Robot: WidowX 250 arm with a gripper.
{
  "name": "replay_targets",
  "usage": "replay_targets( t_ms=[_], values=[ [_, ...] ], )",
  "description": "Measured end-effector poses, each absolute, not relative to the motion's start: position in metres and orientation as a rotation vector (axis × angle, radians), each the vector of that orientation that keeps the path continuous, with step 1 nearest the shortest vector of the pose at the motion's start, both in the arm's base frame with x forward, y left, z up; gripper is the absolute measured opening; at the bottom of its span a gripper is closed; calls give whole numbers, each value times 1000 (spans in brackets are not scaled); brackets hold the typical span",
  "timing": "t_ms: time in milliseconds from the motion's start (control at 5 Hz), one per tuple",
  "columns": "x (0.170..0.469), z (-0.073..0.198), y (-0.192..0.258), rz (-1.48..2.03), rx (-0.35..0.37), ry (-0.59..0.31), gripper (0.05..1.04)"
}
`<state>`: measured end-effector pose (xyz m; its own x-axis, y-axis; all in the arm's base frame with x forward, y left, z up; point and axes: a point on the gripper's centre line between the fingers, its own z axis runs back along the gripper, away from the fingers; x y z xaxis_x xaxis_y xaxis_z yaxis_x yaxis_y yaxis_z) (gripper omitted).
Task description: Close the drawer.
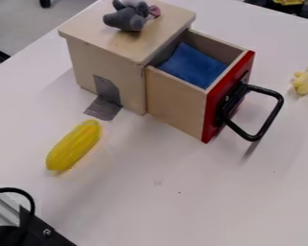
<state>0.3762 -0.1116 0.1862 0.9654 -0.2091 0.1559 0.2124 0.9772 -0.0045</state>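
Observation:
The drawer (176, 104) stands pulled out of the right side of a light wooden box (108, 60). Its red front panel (212, 115) faces right and carries a black loop handle (269, 120) that sticks out over the table. Inside the drawer lies a blue cloth-like piece (192, 66), below the level of the rims.
On the box top sits a grey plush toy (127, 18). Grey tape (104, 108) runs from the box onto the white table (176, 192). A yellow corn-like toy (73, 145) lies front left, a small yellow toy (304, 82) at right. Black hardware (44, 233) occupies the lower-left corner.

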Motion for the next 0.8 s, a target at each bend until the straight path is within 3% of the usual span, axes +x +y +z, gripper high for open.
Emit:
replay_targets(
  t_ms=[600, 800],
  values=[
    [331, 89, -134, -213, 100, -20, 1000],
    [324, 66, -130, -230, 101, 16, 1000]
  ],
)
